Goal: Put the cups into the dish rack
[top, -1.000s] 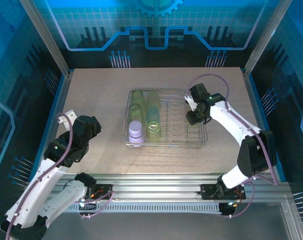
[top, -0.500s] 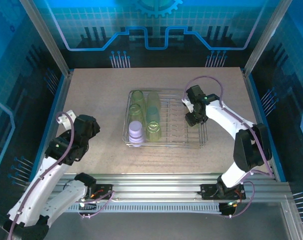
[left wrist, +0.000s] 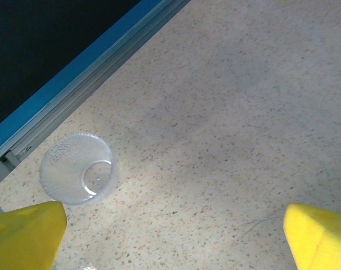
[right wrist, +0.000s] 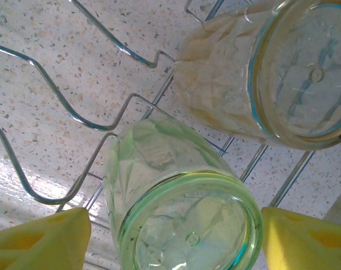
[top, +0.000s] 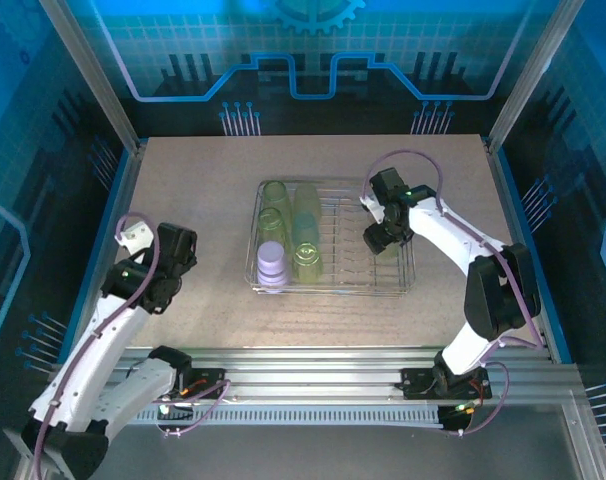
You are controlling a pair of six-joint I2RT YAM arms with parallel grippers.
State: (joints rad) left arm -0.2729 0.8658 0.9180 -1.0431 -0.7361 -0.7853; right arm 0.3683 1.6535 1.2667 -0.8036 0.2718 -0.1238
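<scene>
Hovering over the right end of the rack (top: 333, 290), the right hand (right wrist: 176, 236) has its fingers (right wrist: 41, 242) apart, flanking a green cup (right wrist: 159, 163) set there, base toward the camera, just beside a tan cup (right wrist: 243, 73). More cups (top: 305, 250) occupy the rack's left end. The left hand (left wrist: 176, 236), fingers wide apart, hangs over the worktop (left wrist: 243, 112) near a clear cup (left wrist: 77, 167) beside the blue rail (left wrist: 103, 50).

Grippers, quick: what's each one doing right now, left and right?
Left gripper: open, holding nothing.
Right gripper: open, jaws straddling the translucent green plastic cup in the silver wire dish rack, not clamped.
</scene>
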